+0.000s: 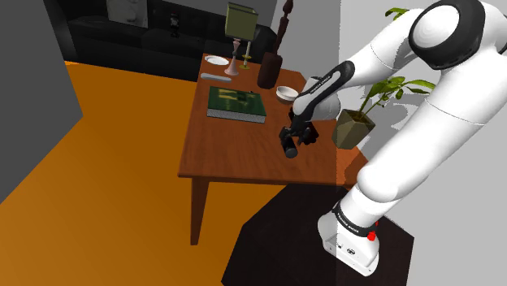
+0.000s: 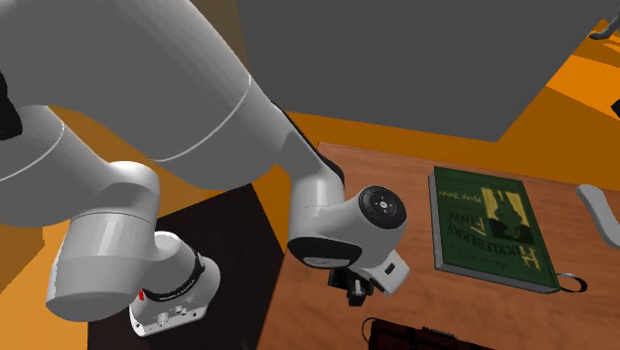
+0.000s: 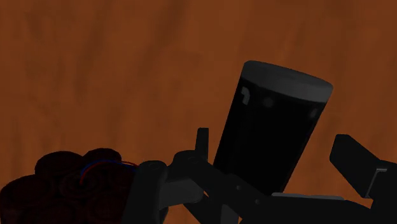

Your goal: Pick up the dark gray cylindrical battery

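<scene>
Shoulder view overlooks the table (image 1: pixel 236 154) from above; second exterior view hugs the arm (image 2: pixel 199 89).

Hand (image 1: pixel 290 150) low, fingers (image 3: pixel 356 162) apart

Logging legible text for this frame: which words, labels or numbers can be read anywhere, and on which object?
"HUCKLEBERRY" and "FINN": likely reading of the large lettering on the green book, which runs sideways in the second exterior view.
Smaller line at one end of that cover: too small to read.
Marking on the arm's base: too small to read.
Pale marks on the battery: not legible as characters.
</scene>
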`<state>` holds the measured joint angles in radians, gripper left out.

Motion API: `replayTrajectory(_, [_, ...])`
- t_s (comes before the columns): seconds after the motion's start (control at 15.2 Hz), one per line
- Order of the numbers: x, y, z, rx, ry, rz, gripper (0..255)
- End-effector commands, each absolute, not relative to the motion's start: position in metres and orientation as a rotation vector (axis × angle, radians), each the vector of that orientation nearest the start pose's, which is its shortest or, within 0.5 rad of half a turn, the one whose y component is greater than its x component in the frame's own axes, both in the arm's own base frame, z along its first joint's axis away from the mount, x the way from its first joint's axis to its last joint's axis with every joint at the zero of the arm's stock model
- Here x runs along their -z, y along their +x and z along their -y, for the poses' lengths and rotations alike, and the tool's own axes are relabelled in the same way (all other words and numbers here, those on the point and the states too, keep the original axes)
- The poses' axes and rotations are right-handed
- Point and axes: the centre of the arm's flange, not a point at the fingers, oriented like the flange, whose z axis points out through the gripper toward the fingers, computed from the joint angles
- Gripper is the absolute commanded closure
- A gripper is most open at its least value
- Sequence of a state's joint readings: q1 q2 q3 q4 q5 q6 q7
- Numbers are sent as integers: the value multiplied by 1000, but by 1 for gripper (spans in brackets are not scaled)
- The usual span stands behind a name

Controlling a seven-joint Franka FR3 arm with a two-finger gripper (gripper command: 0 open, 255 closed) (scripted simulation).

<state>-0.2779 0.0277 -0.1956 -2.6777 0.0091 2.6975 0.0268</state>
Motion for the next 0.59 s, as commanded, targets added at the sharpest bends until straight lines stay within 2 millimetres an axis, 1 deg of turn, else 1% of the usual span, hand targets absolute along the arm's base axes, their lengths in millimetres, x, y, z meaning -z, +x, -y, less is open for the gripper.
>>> replayTrajectory(0.0, [-216,369,191,-11,-3041,-791,0])
replayTrajectory(0.07, [-208,369,191,-11,-3041,-791,0])
replayTrajectory(0.2, [-208,369,191,-11,-3041,-791,0])
replayTrajectory(0.26, [-208,369,191,-11,-3041,-791,255])
replayTrajectory(0.53, [-208,369,191,-11,-3041,-791,255])
